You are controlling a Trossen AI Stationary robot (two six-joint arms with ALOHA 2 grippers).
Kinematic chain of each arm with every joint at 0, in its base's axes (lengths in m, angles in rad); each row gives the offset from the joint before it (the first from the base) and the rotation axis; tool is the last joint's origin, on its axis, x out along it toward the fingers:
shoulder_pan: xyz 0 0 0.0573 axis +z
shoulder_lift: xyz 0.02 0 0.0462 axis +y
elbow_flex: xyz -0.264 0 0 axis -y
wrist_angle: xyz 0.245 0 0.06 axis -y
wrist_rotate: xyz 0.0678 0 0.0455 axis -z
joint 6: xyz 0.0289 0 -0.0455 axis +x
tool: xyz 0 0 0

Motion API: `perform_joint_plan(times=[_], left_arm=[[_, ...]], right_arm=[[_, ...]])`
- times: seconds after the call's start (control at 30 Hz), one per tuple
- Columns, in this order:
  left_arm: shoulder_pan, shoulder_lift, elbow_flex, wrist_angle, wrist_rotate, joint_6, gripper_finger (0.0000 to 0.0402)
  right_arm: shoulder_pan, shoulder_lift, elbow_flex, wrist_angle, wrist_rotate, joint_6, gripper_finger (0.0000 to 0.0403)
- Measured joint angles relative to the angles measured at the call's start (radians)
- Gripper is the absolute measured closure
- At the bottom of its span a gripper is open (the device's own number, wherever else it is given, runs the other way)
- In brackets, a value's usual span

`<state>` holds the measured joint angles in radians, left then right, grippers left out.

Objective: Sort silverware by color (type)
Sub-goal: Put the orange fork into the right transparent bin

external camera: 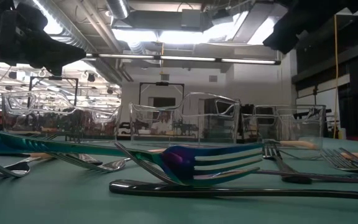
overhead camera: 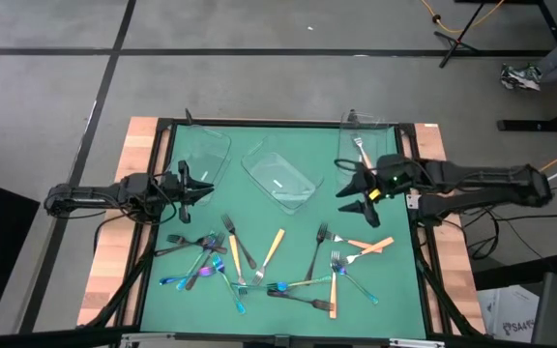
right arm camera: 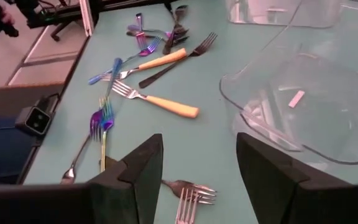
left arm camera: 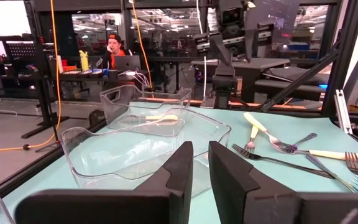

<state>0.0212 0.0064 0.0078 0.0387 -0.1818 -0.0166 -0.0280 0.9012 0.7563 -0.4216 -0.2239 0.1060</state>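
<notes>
The silverware lies scattered on the near half of the green mat: one heap of dark and iridescent forks [overhead camera: 209, 261], and a looser group with orange-handled forks [overhead camera: 341, 259]. One orange-handled fork [overhead camera: 361, 153] lies in the far right clear tray [overhead camera: 387, 130]. My right gripper [overhead camera: 348, 188] hovers open above the mat beside the middle tray [overhead camera: 280, 177]. Nothing is between its fingers; below it show an orange-handled fork [right arm camera: 160, 102], an iridescent fork [right arm camera: 101, 121] and a silver fork [right arm camera: 188, 193]. My left gripper [overhead camera: 211, 190] waits at the left, level, its fingers [left arm camera: 179, 168] a narrow gap apart around nothing.
Three clear trays stand across the far half; the left one [overhead camera: 206, 150] is nearest my left gripper. A black frame rail [overhead camera: 288, 123] and wooden edges [overhead camera: 138, 155] bound the mat. Beyond the table a person [left arm camera: 114, 50] sits at a desk.
</notes>
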Motion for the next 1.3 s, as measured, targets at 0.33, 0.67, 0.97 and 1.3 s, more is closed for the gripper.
perform_joint_plan(times=[0.33,0.67,0.97,1.3], left_arm=[[0.000,0.000,0.000,0.000,0.000,0.000,0.0356],[0.000,0.000,0.000,0.000,0.000,0.000,0.0356],[0.000,0.000,0.000,0.000,0.000,-0.001,0.0356],[0.000,0.000,0.000,0.000,0.000,-0.002,0.0356]], right_arm=[[0.226,0.006,0.000,-0.063,0.118,0.023,0.0208],[0.431,0.101,0.000,-0.173,0.242,0.073,0.0208],[0.456,0.228,0.000,-0.332,0.260,0.123,0.0208],[0.462,0.378,0.000,-0.336,0.221,0.096,0.0208]])
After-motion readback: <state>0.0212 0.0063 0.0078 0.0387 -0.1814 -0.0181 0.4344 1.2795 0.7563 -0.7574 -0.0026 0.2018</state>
